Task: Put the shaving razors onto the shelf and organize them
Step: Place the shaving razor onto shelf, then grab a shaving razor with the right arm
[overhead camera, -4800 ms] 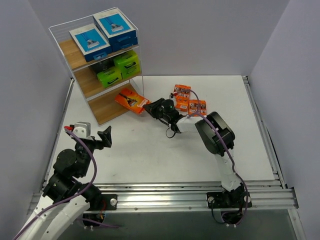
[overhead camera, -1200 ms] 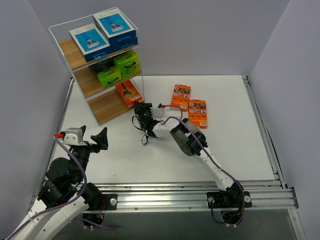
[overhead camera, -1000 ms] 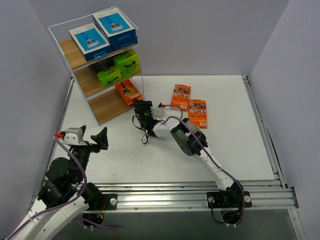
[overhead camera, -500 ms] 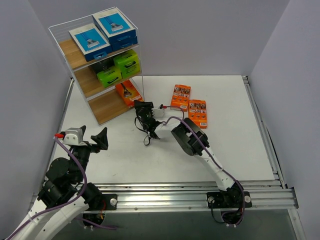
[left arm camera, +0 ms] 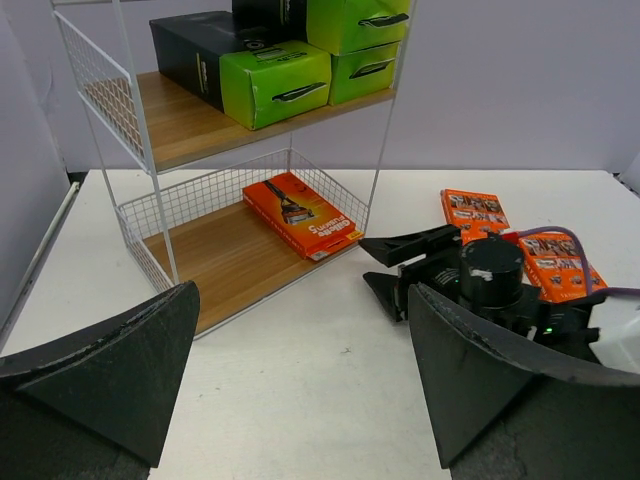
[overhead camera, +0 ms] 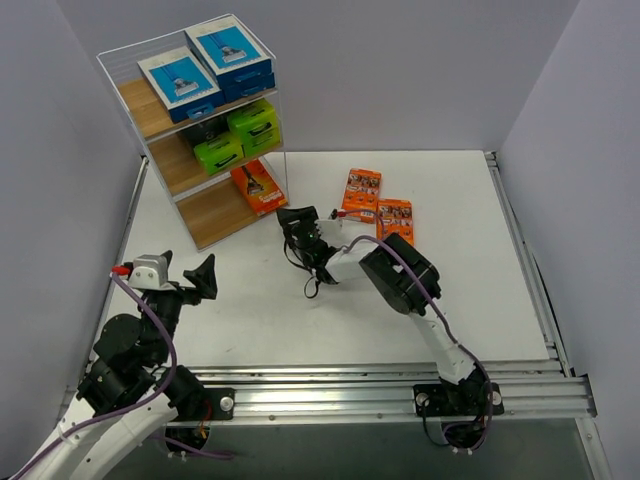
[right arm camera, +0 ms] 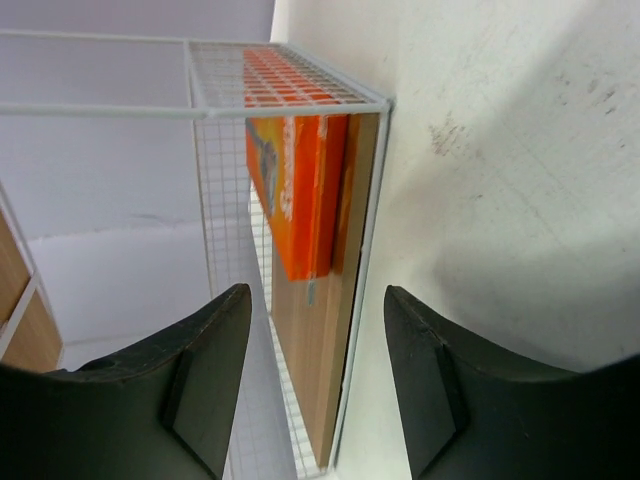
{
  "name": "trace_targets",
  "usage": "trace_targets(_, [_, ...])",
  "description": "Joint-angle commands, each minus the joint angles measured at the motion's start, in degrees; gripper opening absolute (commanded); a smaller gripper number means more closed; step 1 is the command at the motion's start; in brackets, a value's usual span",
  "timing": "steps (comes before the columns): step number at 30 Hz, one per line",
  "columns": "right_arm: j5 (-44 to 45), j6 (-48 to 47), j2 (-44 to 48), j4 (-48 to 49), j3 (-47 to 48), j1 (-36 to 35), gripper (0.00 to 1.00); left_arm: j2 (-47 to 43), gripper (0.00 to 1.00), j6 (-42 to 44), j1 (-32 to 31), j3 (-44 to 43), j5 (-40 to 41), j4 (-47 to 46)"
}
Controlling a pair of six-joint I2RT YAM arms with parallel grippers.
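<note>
The shelf [overhead camera: 205,216] stands at the far left, with blue-and-white razor packs [overhead camera: 180,84] on its top board and green-ended packs [overhead camera: 219,153] on the middle one. One orange pack [overhead camera: 258,186] lies on the bottom board near its right end, also in the left wrist view [left arm camera: 303,214] and the right wrist view [right arm camera: 295,190]. Two more orange packs [overhead camera: 361,193] [overhead camera: 395,220] lie on the table. My right gripper [overhead camera: 296,222] [right arm camera: 315,380] is open and holds nothing, just right of the shelf's corner and facing it. My left gripper [overhead camera: 205,277] [left arm camera: 300,380] is open and holds nothing, at the near left.
The shelf's thin wire frame [right arm camera: 370,250] stands directly in front of the right gripper. The right arm's body [overhead camera: 400,272] stretches across the table's middle, its cable trailing beside it. Grey walls close in the table on three sides.
My right gripper has let go of the orange pack on the bottom board, pulled back to the right of the shelf and widened its jaws. The left arm has moved slightly.
</note>
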State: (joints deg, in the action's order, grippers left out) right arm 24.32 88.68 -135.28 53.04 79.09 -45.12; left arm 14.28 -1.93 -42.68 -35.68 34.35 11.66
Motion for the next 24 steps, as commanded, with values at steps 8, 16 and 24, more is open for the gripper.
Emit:
trace_targets(8, [-18.42,-12.56,20.48,-6.44,-13.24,7.49,0.52,2.32,0.94,1.67,-0.13,-0.18,-0.16,-2.96])
trace_targets(16, [-23.44,-22.15,37.87,-19.54,-23.79,15.67,0.56,2.59,0.94,1.76,0.14,0.00,0.81,-2.78])
trace_targets(24, [-29.67,-32.05,50.28,-26.30,-33.65,26.39,0.58,4.61,0.94,1.85,0.31,-0.18,0.02,-2.61])
